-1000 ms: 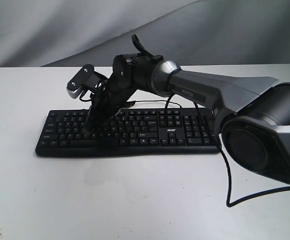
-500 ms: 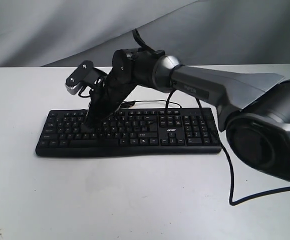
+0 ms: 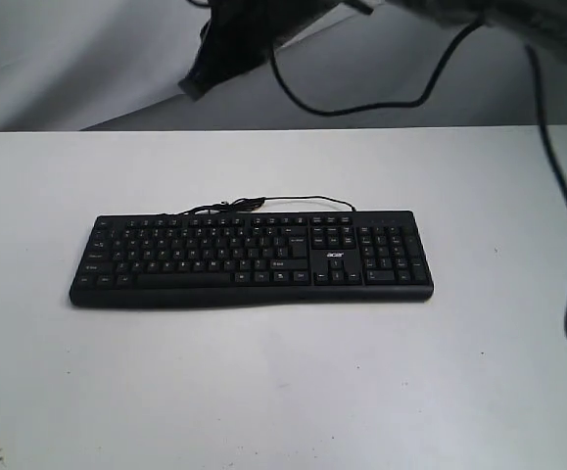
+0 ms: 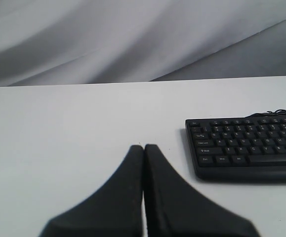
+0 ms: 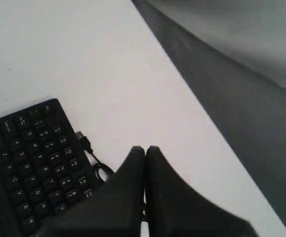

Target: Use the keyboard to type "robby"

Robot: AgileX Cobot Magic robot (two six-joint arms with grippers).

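Observation:
The black keyboard (image 3: 252, 258) lies flat across the middle of the white table, its thin cable (image 3: 263, 203) looped behind it. The right arm is lifted high, and only its dark end (image 3: 226, 44) shows at the top edge of the exterior view, well above the keys. In the right wrist view my right gripper (image 5: 144, 149) is shut and empty, hanging over the table behind the keyboard (image 5: 31, 163). In the left wrist view my left gripper (image 4: 144, 147) is shut and empty above bare table, apart from the keyboard's end (image 4: 246, 148). The left arm is outside the exterior view.
The arm's black cable (image 3: 557, 186) hangs down at the right and reaches the table near its right edge. A grey cloth backdrop (image 3: 87, 69) rises behind the white table (image 3: 263, 392).
The right arm has risen from the keyboard's left half, where its gripper was down among the keys, to the top of the exterior view. The keyboard has not moved.

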